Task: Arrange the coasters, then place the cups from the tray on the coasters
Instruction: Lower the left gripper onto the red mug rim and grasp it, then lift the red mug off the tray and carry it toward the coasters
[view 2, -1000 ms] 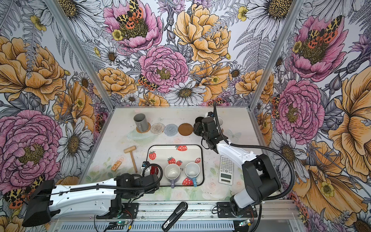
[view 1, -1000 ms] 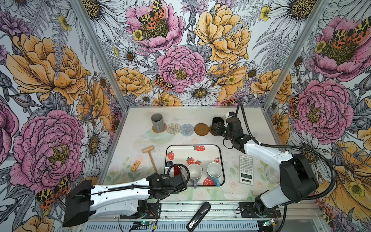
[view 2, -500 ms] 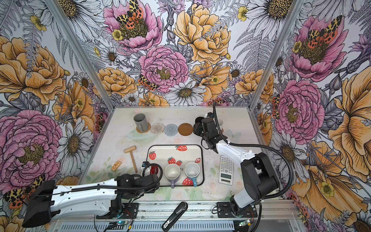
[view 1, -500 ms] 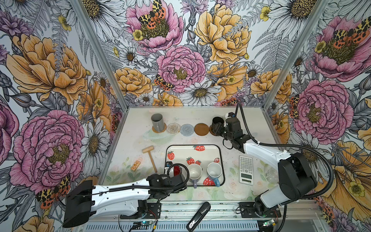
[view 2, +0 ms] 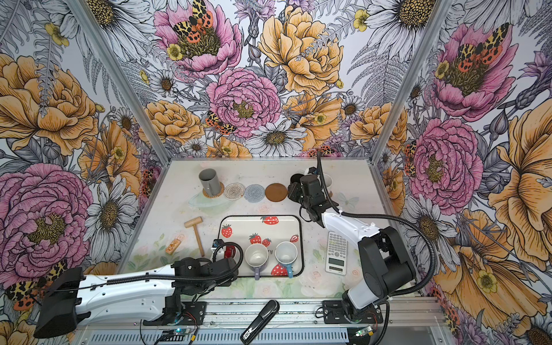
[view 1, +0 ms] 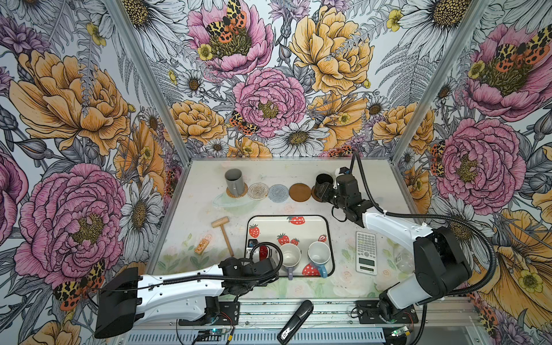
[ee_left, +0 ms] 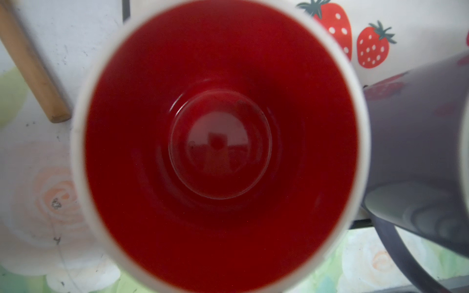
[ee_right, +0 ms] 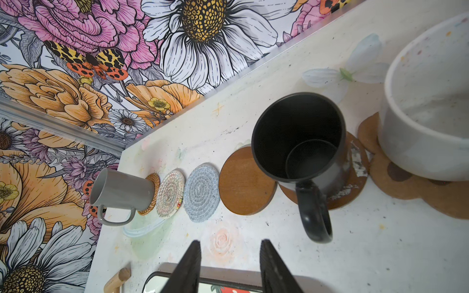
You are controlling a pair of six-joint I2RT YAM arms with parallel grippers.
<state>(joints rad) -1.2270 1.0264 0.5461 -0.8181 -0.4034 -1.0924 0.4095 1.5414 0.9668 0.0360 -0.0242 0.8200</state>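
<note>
While the left pincer (view 1: 259,259) sits pressed together over the red-lined mug (ee_left: 220,142), lift straight, clearing the lavender mug (ee_left: 418,142); right pincer (ee_right: 229,243) spread.

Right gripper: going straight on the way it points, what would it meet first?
Likely the bare table before the empty brown disc coaster; the handle of the black mug sits aside. Depth unclear.
</note>
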